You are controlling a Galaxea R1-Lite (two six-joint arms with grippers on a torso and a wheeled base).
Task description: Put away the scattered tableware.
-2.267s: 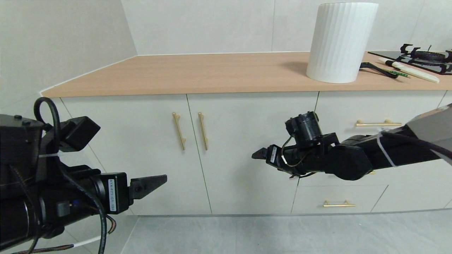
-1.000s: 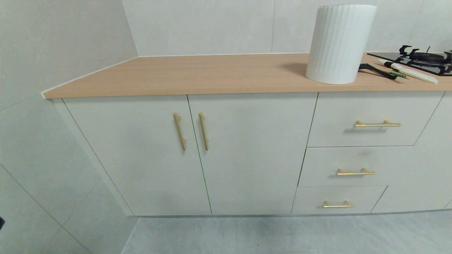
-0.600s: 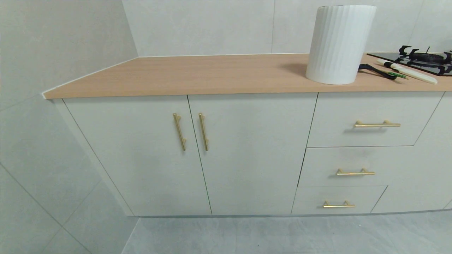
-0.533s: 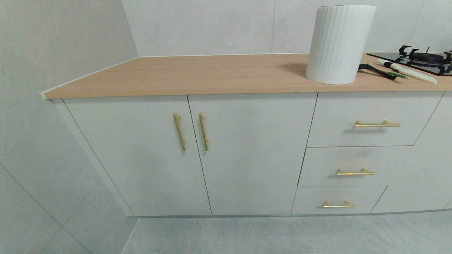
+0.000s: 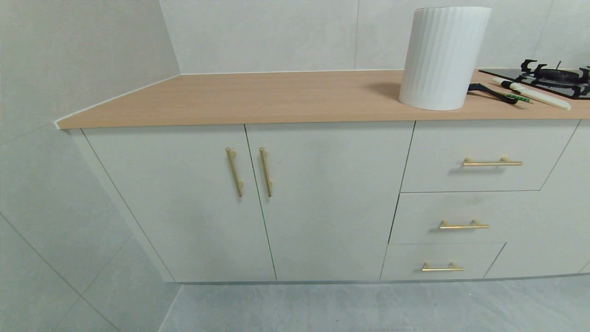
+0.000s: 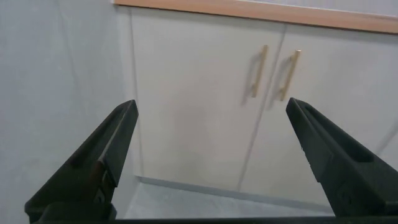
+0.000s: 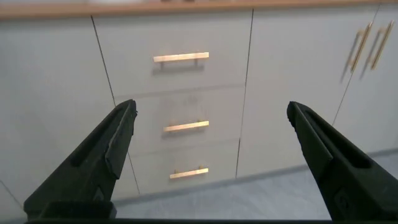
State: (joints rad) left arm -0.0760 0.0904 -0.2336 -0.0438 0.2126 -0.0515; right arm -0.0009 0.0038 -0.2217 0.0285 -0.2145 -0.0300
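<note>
Gaping empty, the left gripper (image 6: 210,106) faces the cupboard doors (image 6: 186,118), the right gripper (image 7: 211,107) the drawers (image 7: 180,81); the utensils (image 5: 530,93) lie at the right end of the counter (image 5: 276,97) beside a canister (image 5: 442,57), which a reaching arm might topple.

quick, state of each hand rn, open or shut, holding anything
left hand: open, holding nothing
right hand: open, holding nothing
</note>
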